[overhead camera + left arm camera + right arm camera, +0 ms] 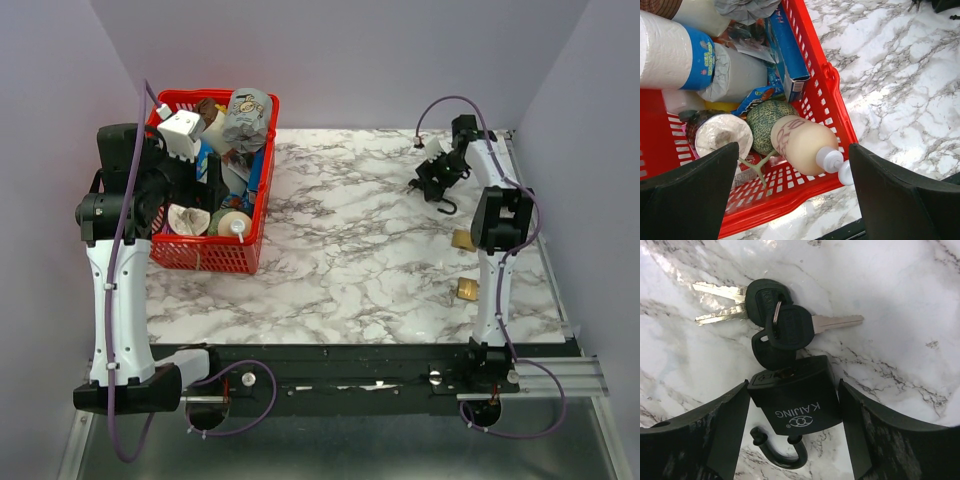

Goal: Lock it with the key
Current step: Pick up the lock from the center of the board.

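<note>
Right gripper point(793, 392) fingers pinch flat sides of padlock point(797, 407), far right of table point(900, 300) (shackle open). Padlock likely heavy, rigid, slick; hold body, turn key point(771, 354) by head. Left gripper point(792, 175) spread wide, empty.

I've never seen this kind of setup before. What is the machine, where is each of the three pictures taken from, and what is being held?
These are two robot arms bolted to the near edge of a marble table. The overhead picture looks down from behind them: left arm on the left, right arm on the right. The other two pictures come from cameras on the wrists; the dark shapes at the bottom are each arm's own jaws. The left arm's jaws stand open and empty above a red basket crammed with household items. The right arm's jaws grip a black padlock, its shackle open, with a bunch of keys at its keyhole end. Two brass padlocks lie on the table nearby.
</note>
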Robot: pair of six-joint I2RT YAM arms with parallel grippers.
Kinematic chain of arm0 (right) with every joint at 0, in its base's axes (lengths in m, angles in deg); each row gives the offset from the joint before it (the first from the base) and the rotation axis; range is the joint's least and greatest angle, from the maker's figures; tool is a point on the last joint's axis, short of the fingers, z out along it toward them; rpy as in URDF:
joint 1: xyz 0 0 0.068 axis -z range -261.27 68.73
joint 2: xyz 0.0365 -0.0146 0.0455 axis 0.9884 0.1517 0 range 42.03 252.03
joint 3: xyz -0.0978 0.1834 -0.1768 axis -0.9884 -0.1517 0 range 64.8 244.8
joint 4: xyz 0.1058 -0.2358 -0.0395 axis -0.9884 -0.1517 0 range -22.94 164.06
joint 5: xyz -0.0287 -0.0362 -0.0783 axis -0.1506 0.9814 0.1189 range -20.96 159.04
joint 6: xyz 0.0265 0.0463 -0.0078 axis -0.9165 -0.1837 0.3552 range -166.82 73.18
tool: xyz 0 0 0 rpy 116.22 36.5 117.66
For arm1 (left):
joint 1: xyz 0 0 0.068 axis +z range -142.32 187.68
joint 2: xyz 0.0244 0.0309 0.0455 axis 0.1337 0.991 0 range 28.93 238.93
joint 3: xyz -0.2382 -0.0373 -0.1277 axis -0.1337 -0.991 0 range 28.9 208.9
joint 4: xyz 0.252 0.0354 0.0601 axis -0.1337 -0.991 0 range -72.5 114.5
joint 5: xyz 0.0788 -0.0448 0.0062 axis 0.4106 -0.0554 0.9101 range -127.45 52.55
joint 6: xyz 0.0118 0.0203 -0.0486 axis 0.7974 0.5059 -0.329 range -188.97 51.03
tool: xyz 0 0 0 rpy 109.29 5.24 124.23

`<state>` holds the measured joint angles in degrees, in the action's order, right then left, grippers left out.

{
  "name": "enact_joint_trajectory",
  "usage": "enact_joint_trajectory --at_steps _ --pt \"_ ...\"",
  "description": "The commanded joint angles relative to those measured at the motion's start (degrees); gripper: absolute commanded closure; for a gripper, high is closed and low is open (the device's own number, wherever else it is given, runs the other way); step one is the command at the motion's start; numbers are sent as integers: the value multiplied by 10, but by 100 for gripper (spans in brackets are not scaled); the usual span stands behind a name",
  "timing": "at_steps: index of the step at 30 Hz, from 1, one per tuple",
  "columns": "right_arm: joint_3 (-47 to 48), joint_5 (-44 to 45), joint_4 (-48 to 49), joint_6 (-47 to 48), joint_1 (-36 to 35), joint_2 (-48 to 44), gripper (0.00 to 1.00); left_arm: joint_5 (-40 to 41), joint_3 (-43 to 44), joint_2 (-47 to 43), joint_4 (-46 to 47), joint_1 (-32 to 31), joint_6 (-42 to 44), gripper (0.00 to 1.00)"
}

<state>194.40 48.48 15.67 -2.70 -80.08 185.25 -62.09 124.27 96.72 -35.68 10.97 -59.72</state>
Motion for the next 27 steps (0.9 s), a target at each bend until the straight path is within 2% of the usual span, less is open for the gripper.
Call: enact_joint_trajectory --at_steps 1,6,9,15,21,27 --pt "-47 -22 -58 19 -10 -37 21 7 3 -5 -9 -1 11 1" --pt "-99 -19 -59 50 -10 -63 18 -8 2 -6 -8 -1 9 1" --pt "-124 -17 -40 47 -11 -76 23 -15 -3 -7 -5 -1 -1 1" --pt "-152 -12 -6 27 -34 -95 39 -22 -5 -7 9 -1 -30 1" --pt "-183 -50 -7 18 -41 -141 56 -26 -32 -21 39 -1 -44 1" --pt "-191 -150 -75 11 -44 -188 83 -84 -97 -66 105 -1 -22 1"
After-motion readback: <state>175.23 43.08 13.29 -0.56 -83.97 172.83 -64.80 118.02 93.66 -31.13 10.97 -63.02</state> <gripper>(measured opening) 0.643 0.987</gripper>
